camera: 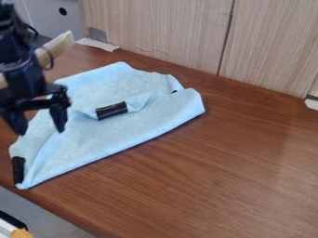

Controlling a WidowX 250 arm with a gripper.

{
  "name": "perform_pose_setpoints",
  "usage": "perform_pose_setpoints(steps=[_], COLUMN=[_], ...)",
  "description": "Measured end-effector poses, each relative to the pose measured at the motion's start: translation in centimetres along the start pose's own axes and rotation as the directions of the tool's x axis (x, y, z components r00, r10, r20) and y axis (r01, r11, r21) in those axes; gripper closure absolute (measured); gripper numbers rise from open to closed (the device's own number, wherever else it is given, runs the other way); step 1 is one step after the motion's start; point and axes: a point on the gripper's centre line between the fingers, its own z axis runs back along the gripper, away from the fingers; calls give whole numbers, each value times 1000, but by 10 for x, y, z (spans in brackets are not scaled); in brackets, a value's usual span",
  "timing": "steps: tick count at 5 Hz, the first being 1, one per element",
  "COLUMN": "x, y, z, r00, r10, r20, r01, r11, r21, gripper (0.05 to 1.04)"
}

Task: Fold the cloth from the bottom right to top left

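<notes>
As I inspect from left to right, I find a black strip (18, 170) at the lower left corner of the cloth (102, 139), then my gripper (41, 131) above its left part, fingers set wide. The cloth lies partly folded on the brown table (248, 162), a black patch (112, 110) at its middle.

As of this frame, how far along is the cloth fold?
Partway, it seems: the cloth is folded over from the bottom right. In hand: nothing; the gripper is open. Perhaps left: the flap's black-taped corner lies mid-cloth, short of the top left.
</notes>
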Motion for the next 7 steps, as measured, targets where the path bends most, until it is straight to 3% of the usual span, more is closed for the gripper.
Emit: perform_pose_setpoints(steps=[1, 4, 5, 7], x=[-12, -27, -24, -23], y=[12, 36, 38, 29], z=[-2, -30, -33, -34], r00=[1000, 982, 983, 988], r10=[15, 188, 185, 154], r20=[13, -19, 12, 27], r01=[-15, -186, -185, -156], r11=[1000, 979, 977, 981], r21=[18, 84, 110, 118], gripper=[83, 85, 143, 709])
